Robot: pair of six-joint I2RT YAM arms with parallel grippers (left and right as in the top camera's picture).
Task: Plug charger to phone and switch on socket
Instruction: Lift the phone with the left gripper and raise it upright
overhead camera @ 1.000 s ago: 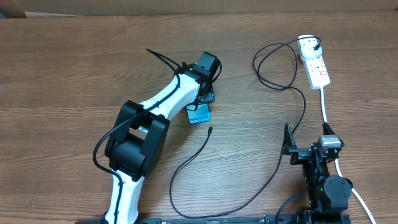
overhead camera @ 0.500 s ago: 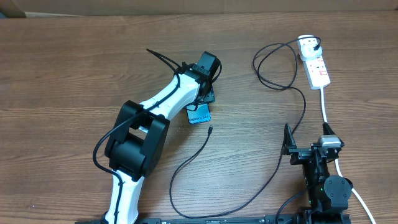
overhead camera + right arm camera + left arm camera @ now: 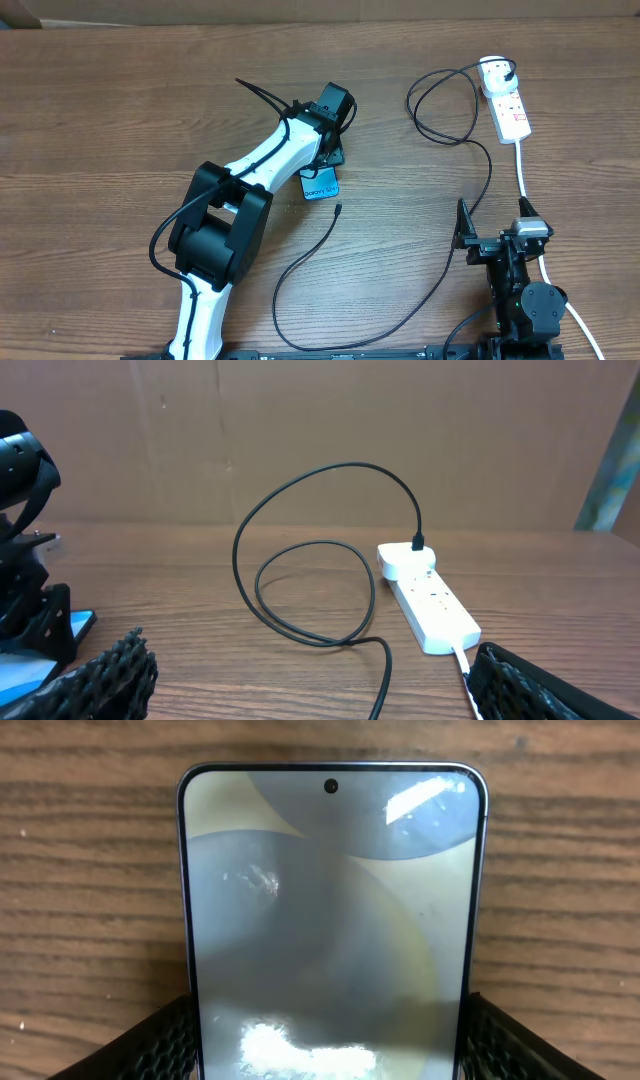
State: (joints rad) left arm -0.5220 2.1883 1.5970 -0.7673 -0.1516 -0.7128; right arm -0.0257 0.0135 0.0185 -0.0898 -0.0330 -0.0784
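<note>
You see wooden table [image 3: 110, 110]: brown, long grain lines running left to right, few dark knots. Along table's far edge you get plain brown cardboard wall [image 3: 300, 420], upright, faint vertical crease in it. Past table's far edge, at right end, pale teal strip [image 3: 612, 470] leaning; too blurred for you to identify

The left arm [image 3: 262, 160] stretches to the phone [image 3: 330, 900]; the left gripper [image 3: 325, 1035] straddles its long edges, contact unclear. The right arm [image 3: 520, 290] sits folded well right of it, the right gripper [image 3: 492, 235] spread wide.
</note>
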